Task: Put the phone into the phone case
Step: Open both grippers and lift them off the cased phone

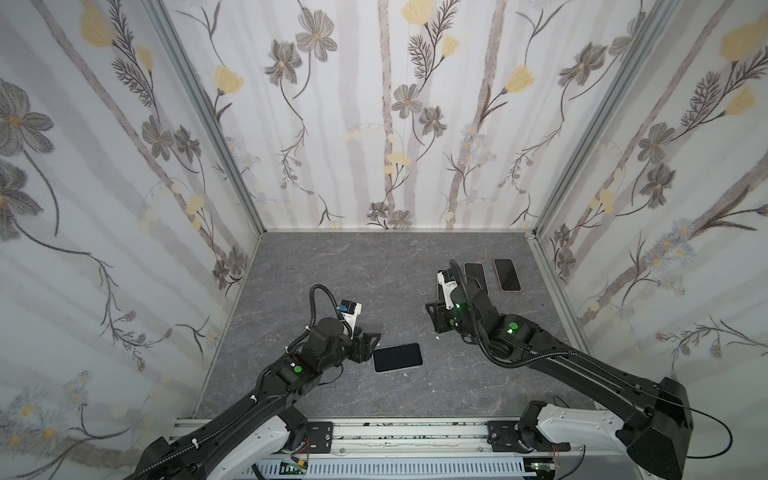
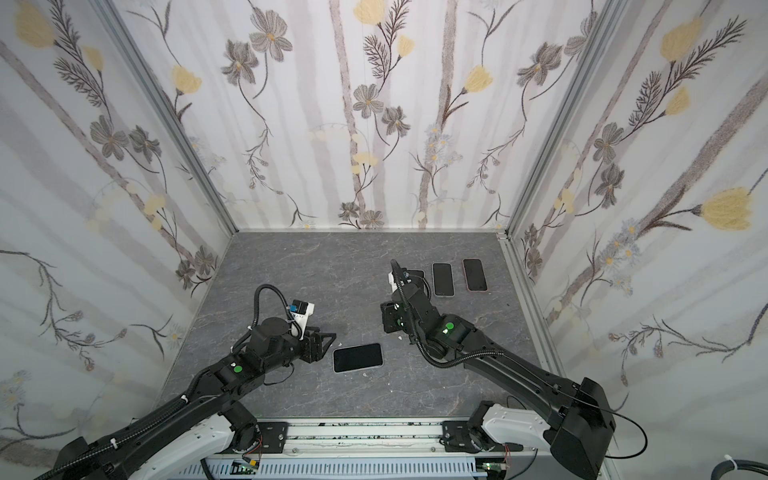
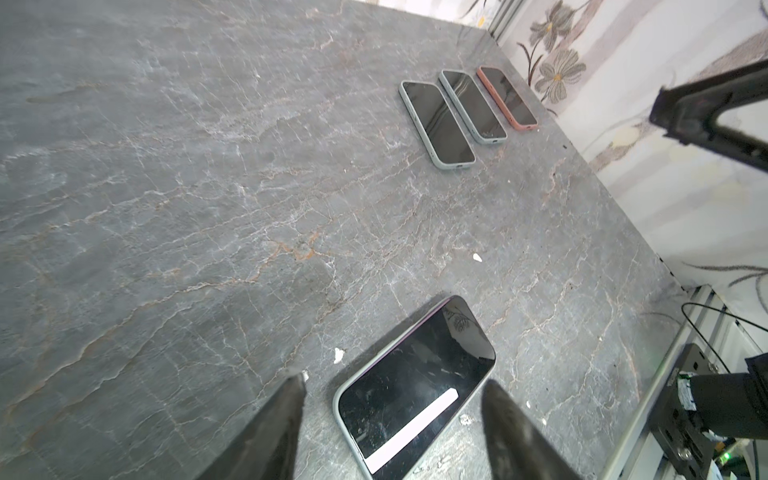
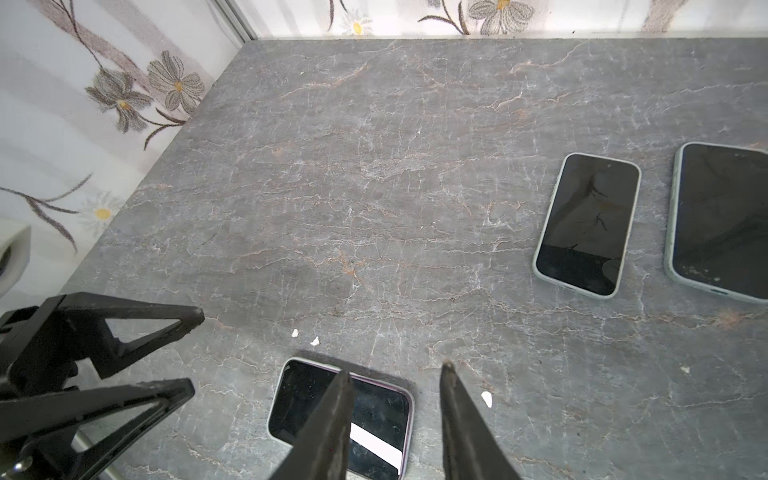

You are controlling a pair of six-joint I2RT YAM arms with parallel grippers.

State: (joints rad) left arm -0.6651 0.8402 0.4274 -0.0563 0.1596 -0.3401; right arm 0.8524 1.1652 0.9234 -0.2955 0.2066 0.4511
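Black-screened phone (image 1: pixel 397 358) lies flat on grey marble-patterned tabletop (image 1: pixel 332 270), apparently seated in pale grey-green case (image 3: pixel 337 404). Insertion judged essentially done, with only an edge check left. Left gripper (image 3: pixel 395 380): jaws spread at phone's short end, gripping nothing. Right gripper (image 4: pixel 395 370): jaws parted, empty, nearby. Purple strip along one edge makes seating there unclear. Phone's end cut off in wrist views.

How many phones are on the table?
4. One phone lies by the left gripper. Three sit in a far-right row: two grey-edged phones, one pink-edged phone. The right arm might hide more.
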